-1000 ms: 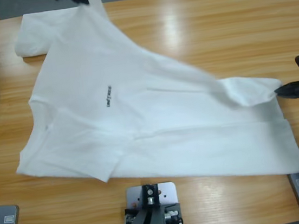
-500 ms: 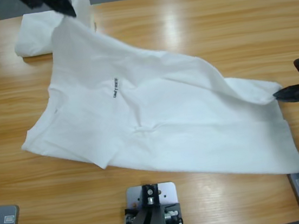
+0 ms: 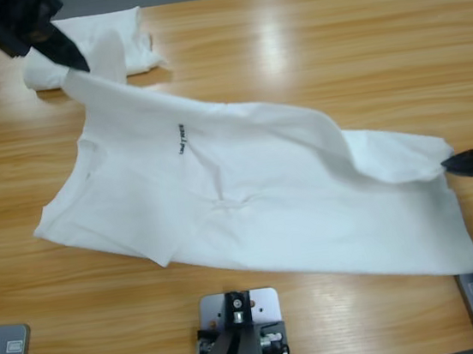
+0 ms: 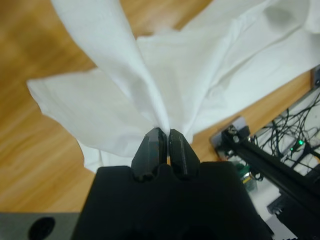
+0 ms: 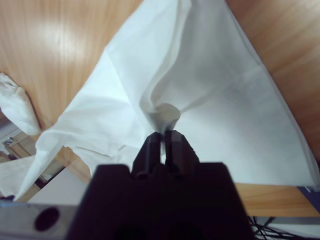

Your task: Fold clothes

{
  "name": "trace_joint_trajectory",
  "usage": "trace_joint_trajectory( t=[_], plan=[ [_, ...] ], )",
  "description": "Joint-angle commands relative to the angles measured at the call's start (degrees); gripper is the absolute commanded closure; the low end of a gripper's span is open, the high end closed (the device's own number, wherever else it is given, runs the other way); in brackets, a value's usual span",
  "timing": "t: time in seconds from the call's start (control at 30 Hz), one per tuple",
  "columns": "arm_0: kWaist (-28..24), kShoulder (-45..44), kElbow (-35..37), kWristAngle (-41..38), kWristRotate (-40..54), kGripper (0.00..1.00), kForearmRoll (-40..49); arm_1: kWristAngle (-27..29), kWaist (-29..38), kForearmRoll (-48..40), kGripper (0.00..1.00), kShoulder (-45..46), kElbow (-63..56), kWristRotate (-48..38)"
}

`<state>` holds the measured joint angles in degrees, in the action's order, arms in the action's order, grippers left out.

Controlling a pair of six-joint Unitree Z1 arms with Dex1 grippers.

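Observation:
A white T-shirt (image 3: 246, 184) lies spread slantwise across the table, with a small dark print (image 3: 182, 139) on it. My left gripper (image 3: 81, 68) at the far left is shut on a bunched corner of the shirt and holds it well above the table. In the left wrist view the cloth (image 4: 150, 75) fans out from the closed jaws of my left gripper (image 4: 164, 134). My right gripper (image 3: 447, 165) at the right edge is shut on the shirt's opposite end. The right wrist view shows the fabric (image 5: 210, 90) pinched in my right gripper (image 5: 162, 134).
A folded white bundle (image 3: 129, 39) lies at the far left, just behind my left gripper, and shows as the folded bundle (image 5: 15, 107) in the right wrist view. Bare wooden table (image 3: 332, 44) stretches along the far right.
My left gripper has moved leftward and nearer, carrying the shirt's corner. The shirt's raised part is still lifted and stretched out. My right gripper has barely shifted.

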<state>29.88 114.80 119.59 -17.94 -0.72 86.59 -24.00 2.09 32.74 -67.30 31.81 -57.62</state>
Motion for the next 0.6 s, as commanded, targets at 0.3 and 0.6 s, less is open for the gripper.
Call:
trace_joint_trajectory(
  t=[0.3,0.6],
  plan=[
    [-0.06,-11.5,-28.67,-3.61,-0.55,1.0,-5.55,-0.98,0.81,9.22,1.0,5.72,0.09,1.35],
    [0.06,-8.28,-30.66,-5.13,-0.69,1.0,-7.42,1.5,0.79,9.2,1.0,2.68,0.5,1.96]
  ],
)
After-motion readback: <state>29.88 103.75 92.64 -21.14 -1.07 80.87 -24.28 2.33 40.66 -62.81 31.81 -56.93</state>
